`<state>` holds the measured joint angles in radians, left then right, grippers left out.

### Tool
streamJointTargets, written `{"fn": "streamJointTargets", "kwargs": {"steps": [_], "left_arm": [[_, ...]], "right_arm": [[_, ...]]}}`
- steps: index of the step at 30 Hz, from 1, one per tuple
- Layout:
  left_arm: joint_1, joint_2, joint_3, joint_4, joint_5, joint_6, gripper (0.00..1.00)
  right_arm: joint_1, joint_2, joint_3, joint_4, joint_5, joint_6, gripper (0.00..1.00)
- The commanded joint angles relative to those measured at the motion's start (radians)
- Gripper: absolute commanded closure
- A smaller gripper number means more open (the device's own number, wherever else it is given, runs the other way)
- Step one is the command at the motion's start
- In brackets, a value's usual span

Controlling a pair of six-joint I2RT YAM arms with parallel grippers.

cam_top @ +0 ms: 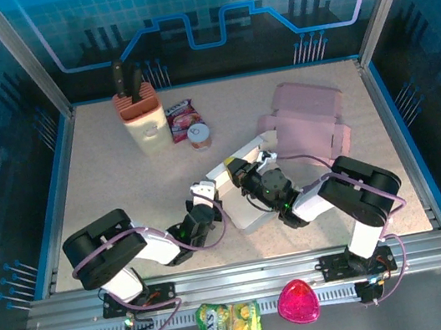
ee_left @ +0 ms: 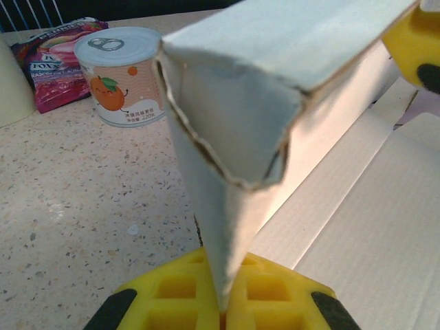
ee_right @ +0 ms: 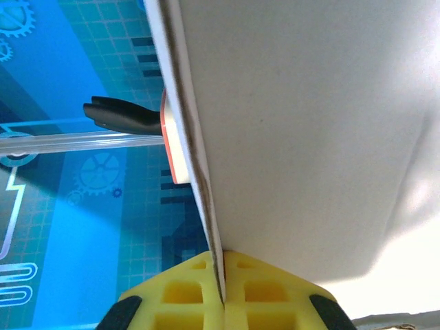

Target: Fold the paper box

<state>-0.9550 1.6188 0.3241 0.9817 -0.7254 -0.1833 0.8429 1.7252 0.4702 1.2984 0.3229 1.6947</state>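
The paper box [ee_left: 275, 82], toward the near edge of the table [cam_top: 105, 184], looks light, thin and easily creased, so the left gripper [ee_left: 223, 306] and right gripper [ee_right: 221, 292] each clench a panel edge.

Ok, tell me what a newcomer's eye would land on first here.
The half-folded white paper box mid-table, with both arms meeting on it: the left gripper and right gripper are each shut on a panel edge. Then the flat pink box lying behind it at back right, and the knife block at back left.
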Motion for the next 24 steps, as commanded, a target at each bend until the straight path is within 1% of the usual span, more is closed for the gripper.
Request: {"fn": "streamJointTargets", "kwargs": {"steps": [1, 3, 4, 7, 9, 11, 13, 15, 17, 21, 24], "left_arm": [[-0.013, -0.006, 0.024, 0.181, 0.078, 0.015, 0.95], [-0.013, -0.008, 0.030, 0.172, 0.078, 0.013, 0.86], [-0.013, -0.010, 0.031, 0.174, 0.083, 0.015, 0.84], [-0.013, -0.033, 0.019, 0.184, 0.098, 0.049, 0.84], [-0.005, -0.061, -0.002, 0.203, 0.128, 0.070, 0.85], [0.024, -0.099, -0.024, 0.196, 0.233, 0.060, 0.83], [0.055, -0.140, -0.022, 0.124, 0.328, 0.041, 0.78], [0.067, -0.171, -0.008, 0.045, 0.382, 0.043, 0.76], [0.072, -0.189, -0.009, 0.013, 0.389, 0.045, 0.74], [0.094, -0.215, -0.035, 0.012, 0.384, 0.033, 0.72], [0.100, -0.230, -0.042, 0.000, 0.385, 0.027, 0.74]], "right_arm": [[0.047, -0.006, -0.016, -0.093, -0.054, 0.022, 1.00], [0.049, -0.006, -0.011, -0.094, -0.052, 0.023, 1.00], [0.050, -0.008, -0.012, -0.102, -0.052, 0.023, 1.00], [0.051, -0.030, -0.012, -0.144, -0.050, 0.025, 1.00], [0.051, -0.043, -0.016, -0.163, -0.048, 0.022, 1.00], [0.049, -0.053, -0.021, -0.177, -0.049, 0.022, 1.00], [0.042, -0.052, -0.021, -0.176, -0.056, 0.023, 1.00], [0.038, -0.049, -0.024, -0.164, -0.057, 0.024, 1.00], [0.033, -0.049, -0.022, -0.165, -0.061, 0.024, 1.00], [0.031, -0.054, -0.022, -0.166, -0.063, 0.022, 1.00], [0.027, -0.064, -0.025, -0.174, -0.063, 0.017, 1.00]]}}
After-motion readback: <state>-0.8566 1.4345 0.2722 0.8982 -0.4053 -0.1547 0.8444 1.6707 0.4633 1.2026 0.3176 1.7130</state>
